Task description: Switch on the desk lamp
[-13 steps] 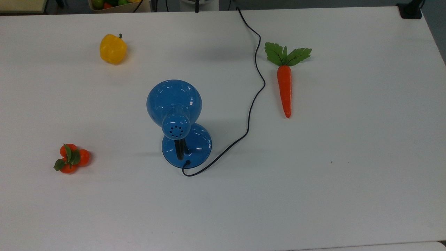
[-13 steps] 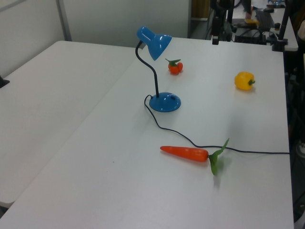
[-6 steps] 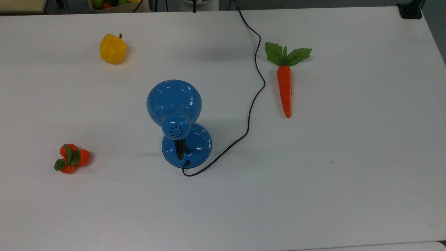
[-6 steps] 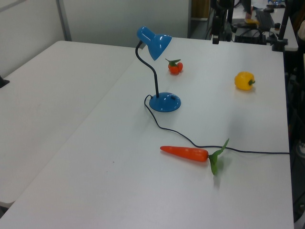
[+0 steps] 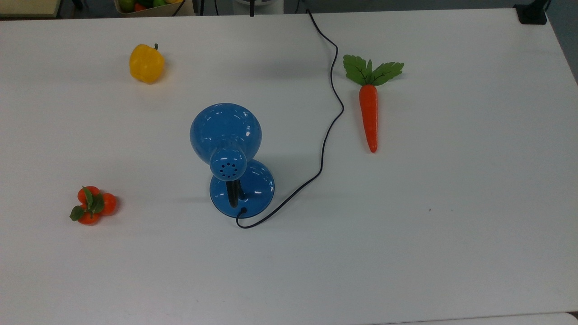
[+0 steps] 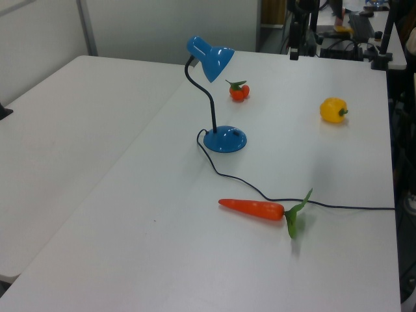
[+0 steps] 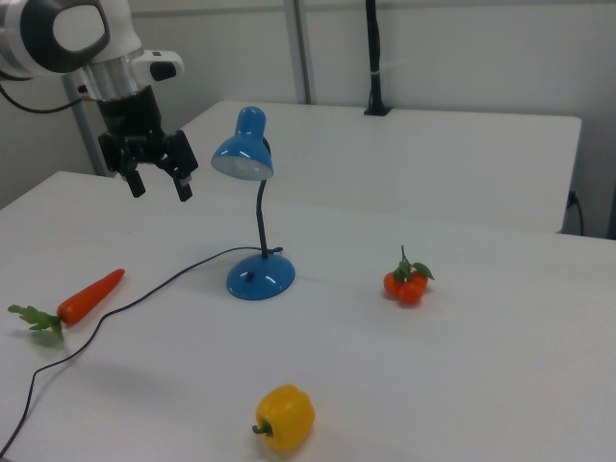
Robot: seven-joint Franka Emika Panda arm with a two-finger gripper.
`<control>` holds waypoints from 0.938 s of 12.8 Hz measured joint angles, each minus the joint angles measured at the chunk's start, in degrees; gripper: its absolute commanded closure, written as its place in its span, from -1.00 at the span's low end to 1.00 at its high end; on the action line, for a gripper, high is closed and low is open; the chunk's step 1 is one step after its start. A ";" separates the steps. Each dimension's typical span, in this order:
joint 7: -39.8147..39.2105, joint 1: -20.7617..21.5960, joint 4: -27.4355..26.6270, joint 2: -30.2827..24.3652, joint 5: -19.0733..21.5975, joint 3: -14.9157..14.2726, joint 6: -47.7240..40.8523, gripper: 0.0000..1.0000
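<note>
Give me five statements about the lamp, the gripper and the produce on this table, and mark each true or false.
1. The gripper hangs open in the air, holding nothing. True.
2. The gripper touches the lamp. False: it is apart from it, off the right view's left of the shade.
3. The cord runs between lamp and carrot. True.
4. The pepper is green. False: it is yellow.
5. The lamp lies on its side. False: it stands on its base.

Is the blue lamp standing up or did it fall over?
Standing up. The desk lamp sits flat on its round base, its black neck rising to the shade, which tilts downward.
</note>
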 measured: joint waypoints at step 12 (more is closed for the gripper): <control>0.00 0.00 -0.06 0.00 0.00 -0.29 -0.28 1.00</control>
